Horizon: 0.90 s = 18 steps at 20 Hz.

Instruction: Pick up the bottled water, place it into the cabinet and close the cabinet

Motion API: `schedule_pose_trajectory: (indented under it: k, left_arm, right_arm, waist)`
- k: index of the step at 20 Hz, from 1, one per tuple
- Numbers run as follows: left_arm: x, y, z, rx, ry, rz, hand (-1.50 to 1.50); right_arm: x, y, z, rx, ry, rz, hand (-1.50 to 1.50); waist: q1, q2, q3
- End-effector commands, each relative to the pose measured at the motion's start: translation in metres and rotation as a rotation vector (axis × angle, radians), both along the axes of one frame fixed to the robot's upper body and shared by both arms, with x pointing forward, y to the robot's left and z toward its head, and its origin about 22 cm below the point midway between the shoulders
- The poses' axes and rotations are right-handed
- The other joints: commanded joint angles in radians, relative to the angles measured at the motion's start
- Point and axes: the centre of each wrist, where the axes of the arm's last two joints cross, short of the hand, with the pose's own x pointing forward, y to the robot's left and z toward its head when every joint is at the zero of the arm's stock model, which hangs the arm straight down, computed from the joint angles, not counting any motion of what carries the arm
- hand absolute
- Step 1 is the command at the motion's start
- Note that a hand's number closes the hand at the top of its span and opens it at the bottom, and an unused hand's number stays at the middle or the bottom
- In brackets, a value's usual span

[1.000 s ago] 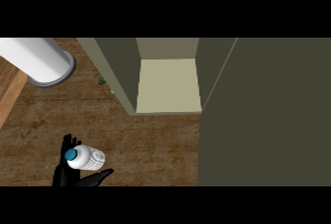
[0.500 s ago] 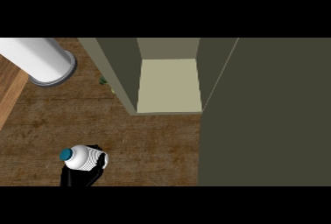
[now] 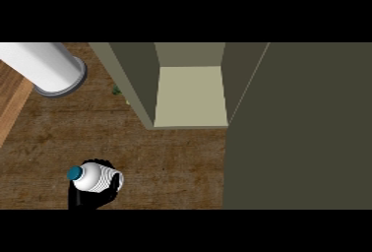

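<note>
**Bottled water held at lower left of frame**

The bottled water (image 3: 94, 177), white and ribbed with a teal cap, is seen at the lower left against the wooden worktop (image 3: 181, 162). It is clasped by the left hand (image 3: 88, 198), whose black fingers (image 3: 115, 183) are curled round its body. The cabinet (image 3: 138, 81) is placed at upper centre, well apart, its door (image 3: 298, 128) open at the right. A white cylinder (image 3: 47, 66) is seen at upper left.

The bottled water (image 3: 97, 177) in left hand (image 3: 87, 199)
</note>
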Motion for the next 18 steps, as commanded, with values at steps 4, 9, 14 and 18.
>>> schedule_pose_trajectory:
  k: [4,9,14,18]
  left_arm:
    - [0.041,0.064,0.032,0.001,-0.052,-0.167,1.5]
    - [0.058,0.065,0.045,0.064,-0.043,-0.203,1.5]
    - [0.061,0.01,0.055,0.056,-0.074,-0.29,1.5]
    - [0.084,-0.02,0.079,0.057,-0.064,-0.323,1.5]
  right_arm:
    - [-0.004,0.013,0.026,0.048,-0.073,0.064,-1.5]
    - [-0.011,0.028,0.031,0.037,-0.074,0.044,-1.5]
    - [-0.015,0.012,0.035,0.05,-0.072,0.028,-1.5]
    - [-0.014,0.021,0.041,0.053,-0.073,0.038,-1.5]
  waist:
    - [-0.005,0.002,-0.001]
    - [-0.002,0.001,0.0]
    - [0.008,-0.005,0.002]
    - [0.006,-0.003,0.001]
